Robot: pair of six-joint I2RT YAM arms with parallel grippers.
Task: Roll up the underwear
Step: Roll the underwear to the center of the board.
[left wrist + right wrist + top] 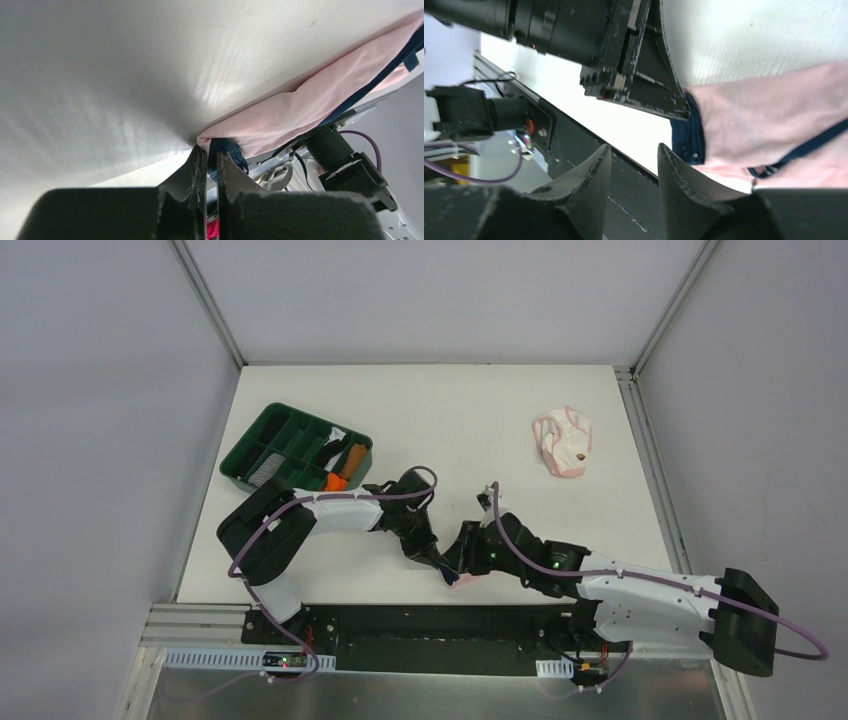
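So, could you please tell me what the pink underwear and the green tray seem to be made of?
The pink underwear looks like soft, matte fabric: it folds and drapes, with dark navy edging. The green tray seems to be rigid moulded plastic, with thin straight dividers; its finish is too small to judge.

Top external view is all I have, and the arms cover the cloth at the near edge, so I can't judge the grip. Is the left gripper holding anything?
Observer: Yes. The left wrist view shows the left gripper shut on the navy edging at a corner of the pink underwear.
Operator: And the right gripper?
Observer: Its own wrist view shows the right gripper open, with nothing between its fingers.
Operator: Is it near the cloth?
Observer: The pink underwear lies right beside one finger. Whether they touch, I cannot tell.
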